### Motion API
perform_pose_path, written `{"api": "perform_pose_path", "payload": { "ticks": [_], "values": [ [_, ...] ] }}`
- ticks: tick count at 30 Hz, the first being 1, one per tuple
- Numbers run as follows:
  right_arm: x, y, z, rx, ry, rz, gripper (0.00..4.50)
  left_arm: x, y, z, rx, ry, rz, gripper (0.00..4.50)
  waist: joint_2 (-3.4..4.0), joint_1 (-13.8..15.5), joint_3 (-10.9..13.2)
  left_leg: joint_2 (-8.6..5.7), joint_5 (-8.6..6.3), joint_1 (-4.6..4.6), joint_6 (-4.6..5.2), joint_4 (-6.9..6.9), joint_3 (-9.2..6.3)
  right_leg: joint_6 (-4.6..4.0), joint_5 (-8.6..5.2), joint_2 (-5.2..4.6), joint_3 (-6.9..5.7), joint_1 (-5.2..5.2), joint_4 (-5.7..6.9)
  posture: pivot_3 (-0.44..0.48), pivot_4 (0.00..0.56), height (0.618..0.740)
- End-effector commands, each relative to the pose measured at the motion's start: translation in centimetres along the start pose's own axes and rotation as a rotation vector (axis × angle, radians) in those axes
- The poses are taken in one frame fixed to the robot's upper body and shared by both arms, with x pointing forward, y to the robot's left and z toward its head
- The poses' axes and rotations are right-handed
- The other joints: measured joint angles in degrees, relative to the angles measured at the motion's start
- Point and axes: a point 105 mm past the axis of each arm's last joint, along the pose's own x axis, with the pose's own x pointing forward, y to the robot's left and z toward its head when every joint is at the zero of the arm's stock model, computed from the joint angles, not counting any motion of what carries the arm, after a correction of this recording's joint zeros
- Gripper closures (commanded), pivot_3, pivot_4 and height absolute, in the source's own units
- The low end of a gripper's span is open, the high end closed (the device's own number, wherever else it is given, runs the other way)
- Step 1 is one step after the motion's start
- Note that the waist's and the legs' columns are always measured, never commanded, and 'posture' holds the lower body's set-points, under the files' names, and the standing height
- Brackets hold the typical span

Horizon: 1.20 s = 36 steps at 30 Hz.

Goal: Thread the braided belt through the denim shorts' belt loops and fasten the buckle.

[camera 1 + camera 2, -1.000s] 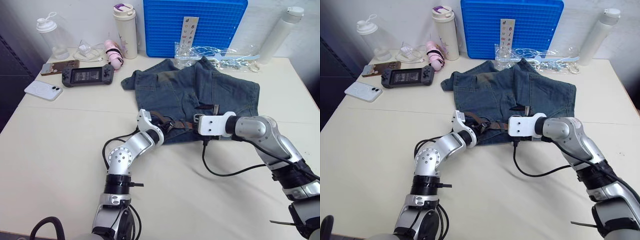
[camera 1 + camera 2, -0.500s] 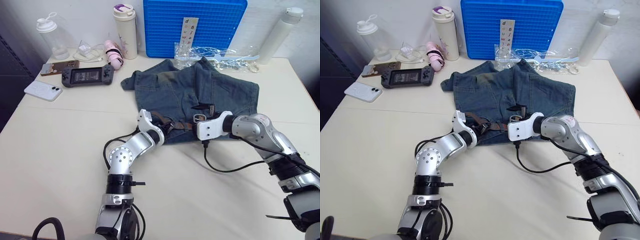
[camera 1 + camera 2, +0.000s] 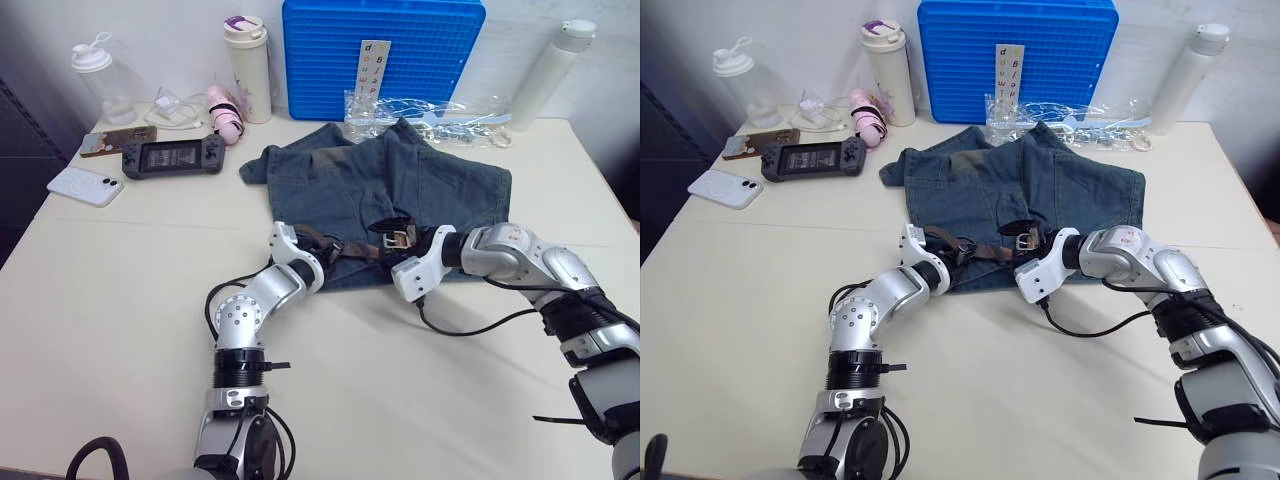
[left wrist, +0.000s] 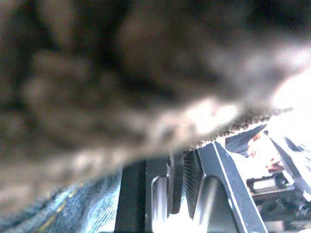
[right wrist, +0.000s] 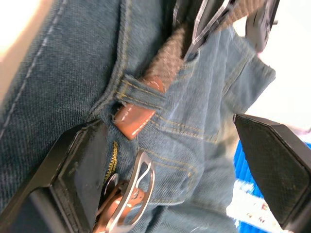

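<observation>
The denim shorts (image 3: 400, 180) lie flat at the table's middle back. Along their near waistband runs the braided belt (image 3: 352, 250). My left gripper (image 3: 322, 250) sits at the belt's left part, shut on the strap, which crosses close over its fingers (image 4: 214, 179). My right gripper (image 5: 167, 124) stands open over the waistband. Between its wide-apart fingers the reddish leather tip (image 5: 132, 119) pokes out from under a belt loop (image 5: 141, 92). The silver buckle (image 3: 400, 238) lies just beside that tip.
A blue crate (image 3: 385, 50), a tumbler (image 3: 248, 65), a white bottle (image 3: 545, 70) and clear plastic bags (image 3: 430, 105) line the back. A game console (image 3: 172, 155) and phones (image 3: 85, 183) lie at the far left. A black cable (image 3: 470, 325) loops on the table.
My right wrist has turned, uncovering the buckle. The left gripper stays where it was on the belt.
</observation>
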Motion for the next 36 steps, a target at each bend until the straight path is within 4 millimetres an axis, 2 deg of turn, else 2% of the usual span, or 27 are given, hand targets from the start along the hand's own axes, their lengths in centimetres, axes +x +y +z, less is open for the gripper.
{"api": "perform_pose_path", "payload": {
  "ticks": [1, 6, 16, 22, 25, 28, 29, 30, 35, 36],
  "values": [
    [1.4, 2.6, 1.3, -0.016, -0.078, 0.09, 0.08, 1.0, 0.9, -3.6, -0.115, 0.098, 0.013, 4.5, 0.01, -0.25, -0.14, 0.0, 0.0, 0.03, 0.0, -0.02, 0.0, 0.0, 0.0, 0.0, 0.01, 0.03, -0.01, 0.0, 0.15, 0.689],
    [1.8, 2.1, 0.8, 0.016, -0.072, 0.047, 0.08, 1.2, 0.8, -4.9, -0.051, 0.167, 0.012, 4.5, 0.01, -0.28, -0.16, 0.04, -0.07, 0.8, -0.07, -0.18, -0.05, 0.0, -0.01, 0.04, 0.03, 0.9, -0.39, 0.0, 0.15, 0.689],
    [0.9, 2.1, 0.2, 0.094, -0.027, -0.008, 0.08, 1.6, 1.2, -5.5, 0.004, 0.214, 0.027, 4.5, 0.09, 0.0, -0.26, 0.0, -0.09, 0.78, -0.07, -0.14, -0.17, 0.0, 0.0, 0.01, 0.31, 0.98, -0.42, 0.0, 0.15, 0.689],
    [0.7, 2.2, 0.8, 0.105, -0.041, -0.017, 2.9, 1.8, 1.2, -5.2, -0.022, 0.205, 0.021, 4.5, 0.09, 0.12, -0.26, -0.03, -0.09, 0.75, -0.07, -0.14, -0.21, 0.0, 0.0, -0.02, 0.3, 0.99, -0.44, 0.0, 0.15, 0.689],
    [0.7, 2.2, 0.9, 0.108, -0.044, -0.016, 4.48, 1.8, 1.0, -5.0, -0.043, 0.2, 0.007, 4.5, 0.15, 0.1, -0.3, -0.04, -0.09, 0.76, -0.07, -0.14, -0.21, 0.0, 0.0, -0.01, 0.31, 0.99, -0.44, 0.0, 0.15, 0.689],
    [0.7, 2.1, 0.8, 0.119, -0.038, -0.027, 4.48, 1.6, 1.2, -4.6, -0.037, 0.186, 0.018, 4.5, 0.22, 0.1, -0.34, -0.05, -0.09, 0.78, -0.07, -0.14, -0.2, 0.01, 0.0, -0.02, 0.32, 1.0, -0.46, 0.0, 0.15, 0.689],
    [0.6, 1.9, 0.8, 0.125, -0.035, -0.035, 4.5, 1.5, 1.2, -4.4, -0.037, 0.18, 0.02, 3.61, 0.23, 0.08, -0.34, -0.04, -0.09, 0.78, -0.07, -0.14, -0.2, 0.01, 0.0, -0.02, 0.32, 1.0, -0.45, 0.0, 0.15, 0.689],
    [0.6, 1.7, 0.7, 0.13, -0.032, -0.042, 4.5, 1.4, 1.3, -4.2, -0.038, 0.174, 0.021, 3.31, 0.22, 0.08, -0.34, -0.04, -0.09, 0.76, -0.07, -0.14, -0.2, 0.01, 0.0, -0.01, 0.33, 0.98, -0.45, 0.0, 0.15, 0.689],
    [0.1, 0.7, 0.1, 0.18, -0.008, -0.099, 4.5, 0.0, 1.5, -2.7, 0.021, 0.147, 0.022, 1.11, 0.19, -0.16, -0.32, -0.02, -0.09, 0.68, -0.07, -0.15, -0.22, 0.01, 0.0, 0.01, 0.31, 0.93, -0.5, 0.0, 0.15, 0.689],
    [0.0, 0.5, -0.1, 0.198, -0.001, -0.113, 4.5, -0.2, 1.5, -2.6, 0.034, 0.147, 0.023, 0.84, 0.18, -0.26, -0.31, -0.01, -0.09, 0.67, -0.07, -0.15, -0.22, 0.01, 0.0, 0.03, 0.31, 0.92, -0.51, 0.0, 0.15, 0.689]
  ]
}}
